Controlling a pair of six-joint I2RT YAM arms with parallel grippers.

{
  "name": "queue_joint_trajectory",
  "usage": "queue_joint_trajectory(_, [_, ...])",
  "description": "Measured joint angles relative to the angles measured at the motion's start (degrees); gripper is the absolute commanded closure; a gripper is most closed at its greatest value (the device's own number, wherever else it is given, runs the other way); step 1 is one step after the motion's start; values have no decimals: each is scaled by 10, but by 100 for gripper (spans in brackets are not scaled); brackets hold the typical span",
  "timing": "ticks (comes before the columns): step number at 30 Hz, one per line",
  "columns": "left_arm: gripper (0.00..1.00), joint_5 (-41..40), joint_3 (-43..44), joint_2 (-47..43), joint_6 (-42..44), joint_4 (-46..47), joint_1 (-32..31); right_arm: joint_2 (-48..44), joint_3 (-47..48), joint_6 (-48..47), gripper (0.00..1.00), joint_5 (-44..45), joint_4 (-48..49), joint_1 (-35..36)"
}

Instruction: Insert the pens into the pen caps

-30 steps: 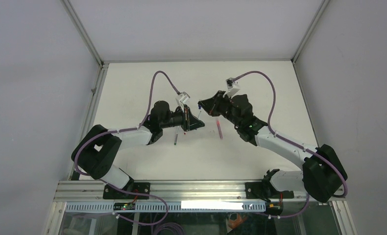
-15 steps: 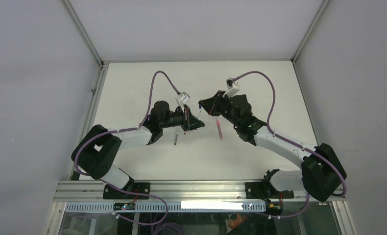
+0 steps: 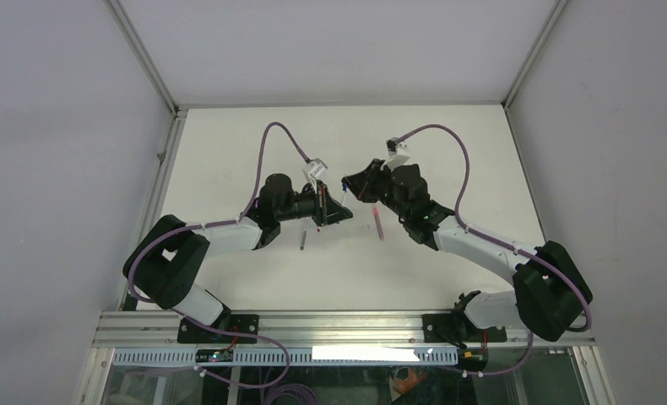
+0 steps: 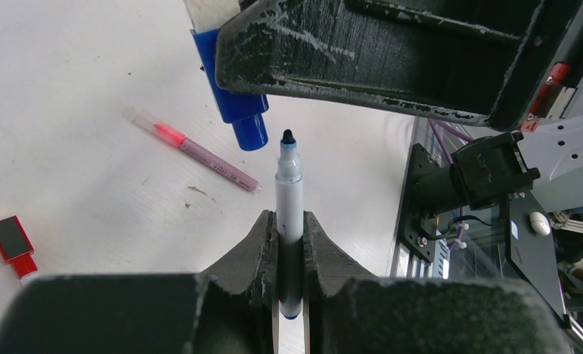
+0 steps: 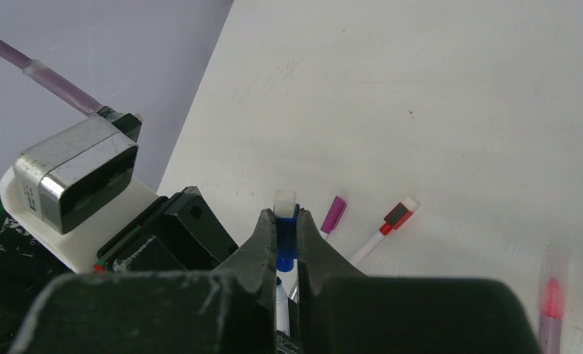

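Where the two arms meet over the middle of the white table point(image 3: 229, 152), the left arm point(image 3: 229, 232) reaches in from the near left and the right arm point(image 3: 482, 245) from the near right, their wrists facing each other.

The left gripper point(image 4: 289, 221) is closed tight on the lower barrel of a white pen point(image 4: 289, 188), whose dark tip points out past the fingers toward the right gripper point(image 5: 287, 221). That gripper is clamped just as narrowly on a blue cap point(image 4: 237, 110), which has a white end that pokes out beyond the fingertips in the right wrist view. The pen tip stands just beside the cap's open mouth, apart from it and not inside.

A pink pen point(image 4: 200, 151), clear-capped, lies flat on the table below the right wrist. A grey pen point(image 3: 302, 240) lies on the near side of the left wrist. A red-capped pen point(image 5: 388, 225) rests under the grippers, with a magenta cap point(image 5: 333, 214) just beside it. I cannot tell whether that cap sits on a pen.
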Motion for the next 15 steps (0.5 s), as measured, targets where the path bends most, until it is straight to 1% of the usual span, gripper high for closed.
queue_joint_trajectory(15, [100, 0, 0, 0, 0, 0, 0, -35, -11, -11, 100, 19, -11, 0])
